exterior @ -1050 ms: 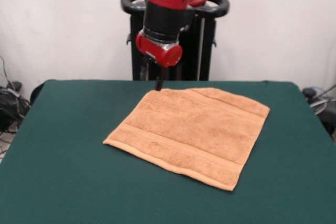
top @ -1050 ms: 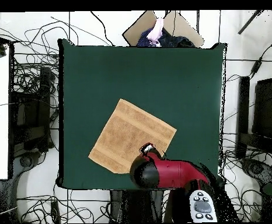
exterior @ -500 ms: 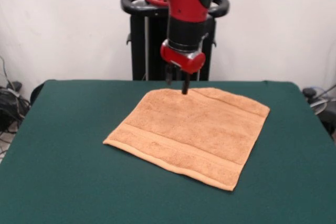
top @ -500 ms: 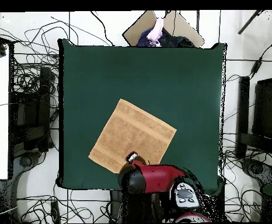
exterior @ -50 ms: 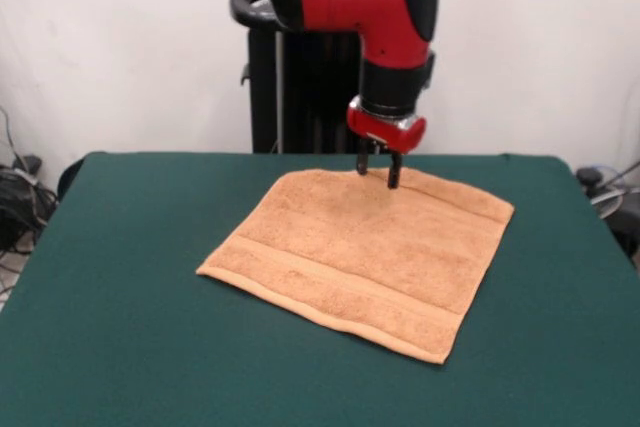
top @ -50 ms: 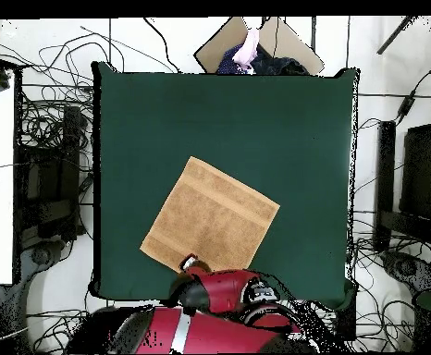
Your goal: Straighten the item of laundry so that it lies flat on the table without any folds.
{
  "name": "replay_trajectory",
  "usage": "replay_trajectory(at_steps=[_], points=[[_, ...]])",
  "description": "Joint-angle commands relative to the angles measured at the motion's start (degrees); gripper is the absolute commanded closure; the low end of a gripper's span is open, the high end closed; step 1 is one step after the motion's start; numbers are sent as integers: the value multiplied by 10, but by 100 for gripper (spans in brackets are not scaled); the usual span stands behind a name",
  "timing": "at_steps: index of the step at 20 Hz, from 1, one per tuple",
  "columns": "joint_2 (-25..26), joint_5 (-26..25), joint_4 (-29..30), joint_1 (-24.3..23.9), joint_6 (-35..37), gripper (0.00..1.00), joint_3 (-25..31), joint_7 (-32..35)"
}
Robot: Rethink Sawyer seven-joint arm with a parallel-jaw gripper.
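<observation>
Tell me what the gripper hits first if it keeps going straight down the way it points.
Most likely the towel: the gripper points down over its far edge strip. It sits close to that hem, so depth is uncertain and it could just meet the green table.

I have the red and black arm (exterior @ -50 ms: 385, 7) bent down from above, wrist vertical, with the gripper (exterior @ -50 ms: 379, 169) pointing straight down and its two dark fingers (exterior @ -50 ms: 393, 172) hanging slightly apart, nothing between them, tips low above the surface.
</observation>
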Motion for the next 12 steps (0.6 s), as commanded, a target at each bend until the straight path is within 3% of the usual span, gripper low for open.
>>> replay_trajectory(at_steps=[1, 12], points=[[64, 45, -6, 9, -41, 0, -13, 90], [47, 44, 3, -3, -15, 0, -24, 62]])
